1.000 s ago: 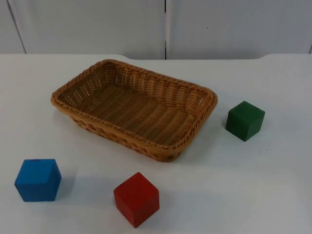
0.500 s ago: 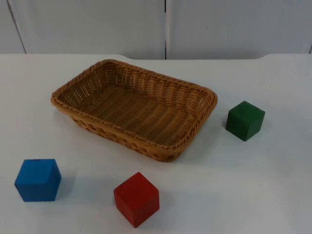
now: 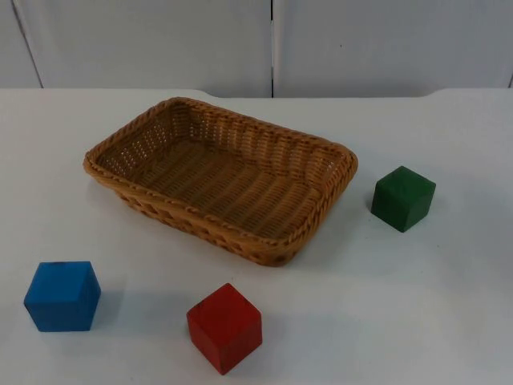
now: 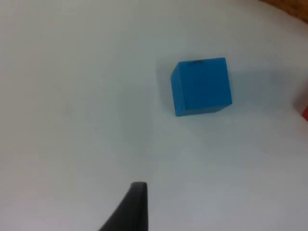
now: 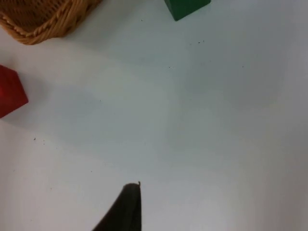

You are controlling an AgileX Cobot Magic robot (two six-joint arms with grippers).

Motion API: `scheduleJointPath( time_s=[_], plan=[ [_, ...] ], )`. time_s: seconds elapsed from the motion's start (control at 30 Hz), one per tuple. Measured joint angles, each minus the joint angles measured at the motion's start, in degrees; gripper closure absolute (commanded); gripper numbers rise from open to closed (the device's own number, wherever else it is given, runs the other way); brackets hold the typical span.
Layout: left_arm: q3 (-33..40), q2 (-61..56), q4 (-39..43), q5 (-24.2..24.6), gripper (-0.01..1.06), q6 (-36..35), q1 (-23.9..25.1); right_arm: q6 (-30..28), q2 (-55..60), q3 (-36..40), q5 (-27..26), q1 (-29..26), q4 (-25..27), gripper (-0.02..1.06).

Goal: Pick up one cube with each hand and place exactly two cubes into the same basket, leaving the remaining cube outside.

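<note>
- Cubes: three on the white table [image 3: 449, 321], none in the wicker basket [image 3: 128, 136]; the blue cube [image 3: 62, 295] sits near the table's front on the left arm's side, the red cube [image 3: 224, 327] in front of the basket, the green cube [image 3: 402, 198] just beside the basket's end on the right arm's side.
- Change: compared with the top views of a moment ago, nothing has shifted; cubes and basket lie as before; judged, the task has not begun and both picks remain to be made.
- Left gripper [image 4: 137, 192]: above bare table, the blue cube [image 4: 201, 86] ahead of it and well apart; whether its fingers are apart or together cannot be told.
- Right gripper [image 5: 130, 192]: above bare table, the green cube [image 5: 186, 7] far ahead, the red cube [image 5: 9, 96] off to the side, a basket corner [image 5: 33, 21] beyond; finger state cannot be told.
- Judgement: blue suits the left arm, green the right; red would stay outside.
</note>
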Motion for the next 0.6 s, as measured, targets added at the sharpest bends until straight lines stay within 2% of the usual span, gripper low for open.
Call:
scheduleJointPath(
  time_s=[0.27,0.47,0.6],
  plan=[
    [0.0,3.7,-1.2,-2.0,0.00,1.6,0.0,-1.0,1.0,0.0,-0.8,0.0,1.1,-0.01],
    [0.0,6.1,-4.3,-4.0,0.00,4.2,0.0,-4.4,1.0,0.0,-1.8,0.2,5.3,-0.01],
    [0.0,7.9,-6.2,-4.6,0.00,6.1,0.0,-4.9,1.0,0.0,-3.6,5.1,5.4,-0.01]
  ],
)
